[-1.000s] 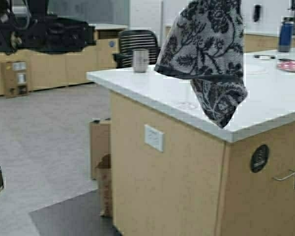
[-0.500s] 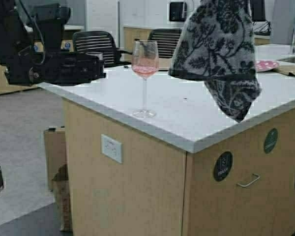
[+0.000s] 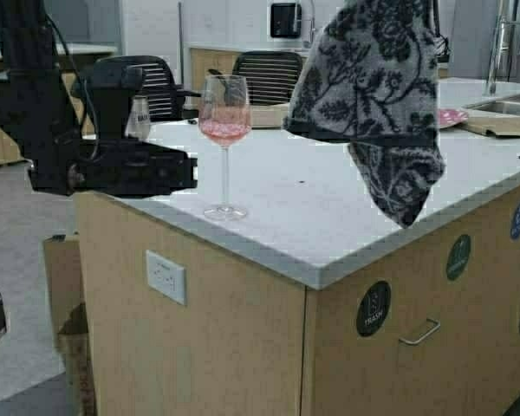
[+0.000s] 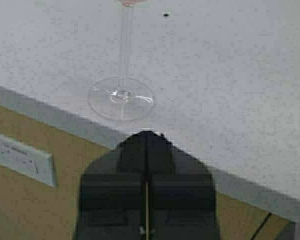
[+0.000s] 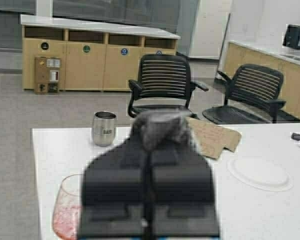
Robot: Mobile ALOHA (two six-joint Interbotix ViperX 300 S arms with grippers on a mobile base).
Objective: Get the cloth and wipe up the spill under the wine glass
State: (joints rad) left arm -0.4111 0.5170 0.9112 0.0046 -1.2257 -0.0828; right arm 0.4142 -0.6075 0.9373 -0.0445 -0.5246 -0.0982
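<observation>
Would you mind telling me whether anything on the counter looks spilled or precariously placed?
No puddle is visible, but the wine glass stands close to the counter edge, its foot nearly at the rim in the left wrist view. The left gripper is shut in front of it; the right gripper holds the cloth aloft.

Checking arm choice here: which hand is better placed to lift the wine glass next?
Left. The left hand sits shut beside the wine glass; the right hand already holds the cloth.
</observation>
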